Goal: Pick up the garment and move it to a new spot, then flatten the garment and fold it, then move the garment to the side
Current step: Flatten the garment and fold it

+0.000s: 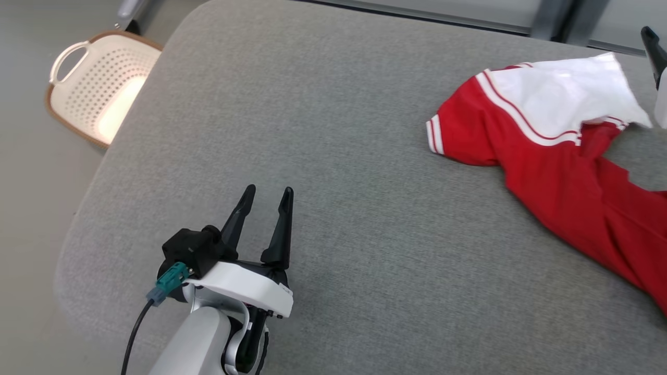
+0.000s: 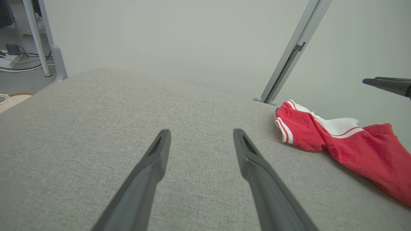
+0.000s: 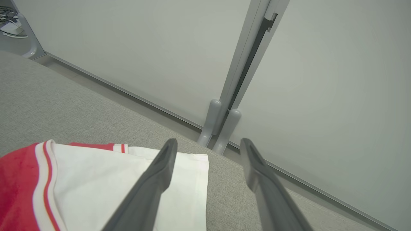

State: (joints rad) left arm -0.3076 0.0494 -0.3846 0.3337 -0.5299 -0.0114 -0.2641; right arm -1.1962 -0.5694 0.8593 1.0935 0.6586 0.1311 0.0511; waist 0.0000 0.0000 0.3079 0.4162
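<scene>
The garment (image 1: 547,156), a red shirt with a white panel and striped trim, lies rumpled on the far right part of the grey padded tabletop (image 1: 338,156), its red body trailing toward the right edge of my head view. My right gripper (image 3: 208,144) hovers just over the white panel near the tabletop's far edge, jaws apart and nothing between them. My left gripper (image 1: 269,190) is also open and empty, sitting well apart from the cloth over bare tabletop at the near left. A pale perforated basket (image 1: 99,83) stands on the floor beyond the left corner. I read this as the placing step finished and flattening about to start. Next I would bring both grippers to opposite edges of the shirt, pinch single layers, and pull it out smooth.
</scene>
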